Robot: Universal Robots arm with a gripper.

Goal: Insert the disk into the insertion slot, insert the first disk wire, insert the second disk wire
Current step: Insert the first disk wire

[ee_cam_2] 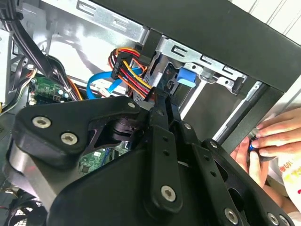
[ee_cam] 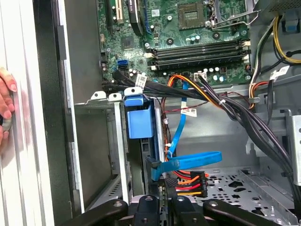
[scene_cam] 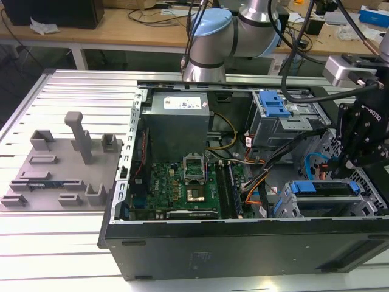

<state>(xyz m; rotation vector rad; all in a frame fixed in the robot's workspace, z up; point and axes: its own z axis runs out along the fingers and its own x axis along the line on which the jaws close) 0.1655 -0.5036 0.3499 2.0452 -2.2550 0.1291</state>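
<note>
The disk sits inside the insertion slot (scene_cam: 284, 205), the low grey cage at the case's near corner on the exterior view's right; its blue carrier (scene_cam: 321, 187) (ee_cam: 139, 120) shows. Just behind the disk's rear end, my black gripper (scene_cam: 352, 161) (ee_cam_2: 160, 101) (ee_cam: 164, 190) has its fingers close together on the black connector (ee_cam: 188, 181) of a wire bundle with red, orange and yellow strands (ee_cam_2: 126, 70). A flat blue wire (ee_cam: 193, 161) (ee_cam_2: 101, 84) ends in a blue plug (ee_cam: 154, 168) at the disk's rear edge, right beside the fingers.
A taller grey bay with a blue latch (scene_cam: 273, 103) stands behind the slot. Thick black cables (ee_cam: 244, 117) cross above the perforated case floor (ee_cam: 240, 186). The motherboard (scene_cam: 182, 182) fills the case's middle. A person's hand (ee_cam_2: 268, 136) (ee_cam: 4, 108) rests outside the case wall.
</note>
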